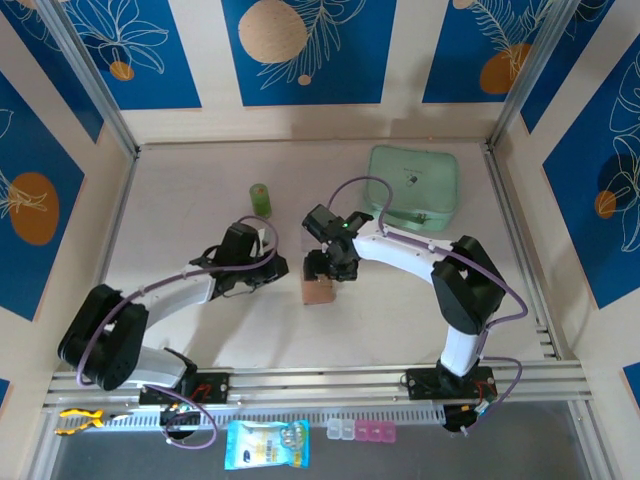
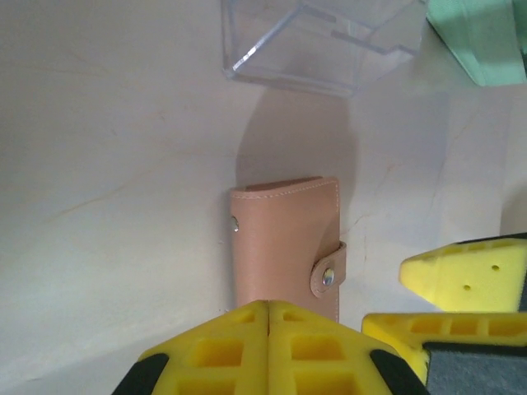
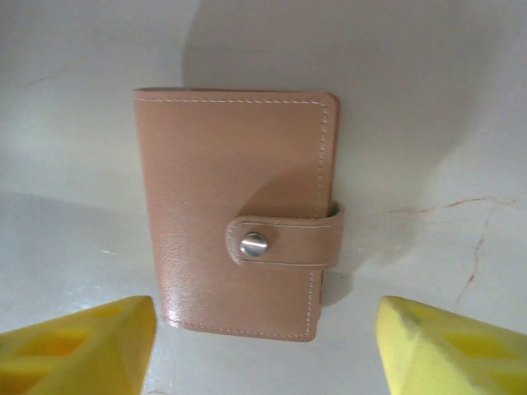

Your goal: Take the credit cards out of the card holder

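Observation:
The card holder [image 3: 239, 214] is a salmon-tan wallet lying flat on the table, closed, its strap fastened by a metal snap [image 3: 254, 244]. No credit cards show; they are hidden while it is closed. My left gripper [image 2: 269, 309] is shut, its yellow fingertips pressed together to the left of the holder, not touching it. My right gripper [image 3: 263, 354] hangs open above the holder, one finger off each side of its near edge, nothing between them. In the top view only the right [image 1: 326, 268] gripper is over the holder [image 1: 318, 290]; the left is off to its left.
A clear plastic box [image 2: 321, 41] stands just beyond the holder. The mint-green pouch [image 1: 413, 187] lies at the back right and a small green cylinder [image 1: 260, 197] at the back centre. A snack packet [image 1: 266, 444] and pill boxes [image 1: 360, 431] sit below the front rail.

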